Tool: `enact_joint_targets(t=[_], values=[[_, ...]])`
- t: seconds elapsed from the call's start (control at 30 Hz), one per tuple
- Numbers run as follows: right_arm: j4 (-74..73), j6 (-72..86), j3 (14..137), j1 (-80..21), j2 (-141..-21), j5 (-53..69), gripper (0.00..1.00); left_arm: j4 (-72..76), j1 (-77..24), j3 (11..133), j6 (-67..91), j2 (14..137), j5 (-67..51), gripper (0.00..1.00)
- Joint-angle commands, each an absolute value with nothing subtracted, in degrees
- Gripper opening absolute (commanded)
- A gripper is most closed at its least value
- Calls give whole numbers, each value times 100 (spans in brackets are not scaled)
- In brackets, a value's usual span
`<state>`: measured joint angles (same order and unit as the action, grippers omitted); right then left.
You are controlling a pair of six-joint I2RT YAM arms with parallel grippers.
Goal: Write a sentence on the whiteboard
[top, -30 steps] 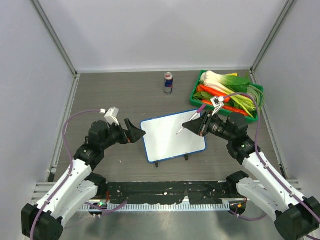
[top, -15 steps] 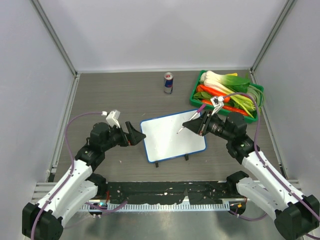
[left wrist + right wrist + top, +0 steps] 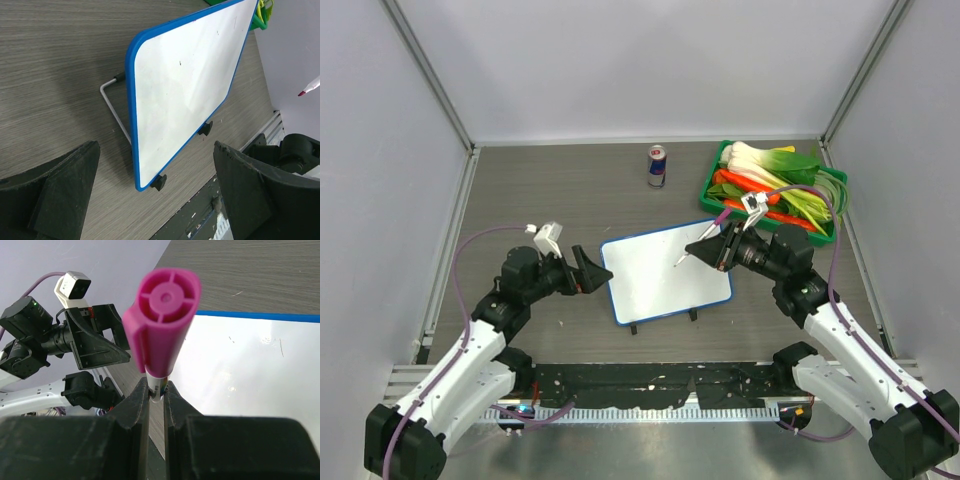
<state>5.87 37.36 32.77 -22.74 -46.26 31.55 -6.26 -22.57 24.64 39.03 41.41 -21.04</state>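
Right end effector [image 3: 712, 249] clenched on a magenta marker [image 3: 162, 325]; left end effector [image 3: 590, 270] released, its jaws spread wide with nothing between them. The whiteboard [image 3: 667, 272] stands near the middle of the grey wood-grain counter [image 3: 550, 190], between the two arms. It is propped at a tilt on a thin wire stand and two small black feet, its long axis running left to right. The board lies below and to the left of the right end effector, the nearer one for writing. The marker tip is poised over its right-centre area; contact cannot be judged. The smooth, glossy white face, rimmed in blue with rounded corners, bears only a few dark specks and no lettering.
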Motion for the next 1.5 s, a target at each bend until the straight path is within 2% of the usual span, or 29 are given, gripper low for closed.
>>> enact_joint_targets(t=[0.0,0.4,1.47], values=[[817,3639,3401,-2268,-4588,3102,1,-466,-2232,2426,3964,4122,-2268,99],[580,3709,3278,-2276,-4298,2997,1,-659,-2232,2355,4087,3946,-2145,99],[247,3384,3384,-2268,-4421,2988,1,-897,-2233,2549,4052,4614,-2118,98]])
